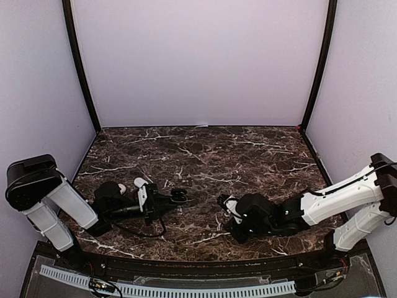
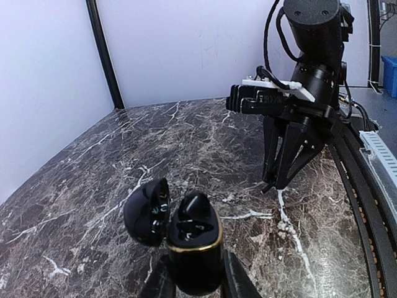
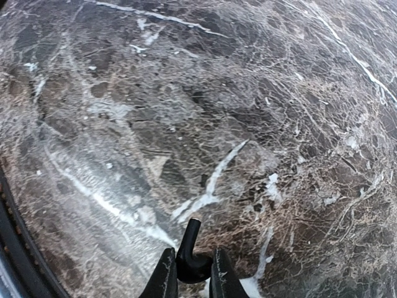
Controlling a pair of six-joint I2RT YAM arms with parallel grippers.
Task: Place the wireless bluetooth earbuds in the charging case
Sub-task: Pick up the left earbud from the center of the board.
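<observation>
Between the right jaws, black earbud (image 3: 188, 259) pinched, left jaws clamped on open charging case (image 2: 195, 245)

Table (image 1: 205, 149): dark brown marble, veined white and tan. Charging case (image 2: 193, 245): glossy black inside and out, thin gold band at the rim; earbud (image 3: 189, 257): black. Walls (image 1: 198, 62): plain pale lilac; corner posts (image 1: 80, 68): black; arms (image 1: 341, 198): white shells, black joints.

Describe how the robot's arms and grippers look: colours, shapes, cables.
Both arms have white rounded, tube-like links, the left arm and right arm, joined by black rounded joints. The left gripper and right gripper are black with thin tapered fingers. Black cables loop along them; a white bracket sits on the right wrist.
</observation>
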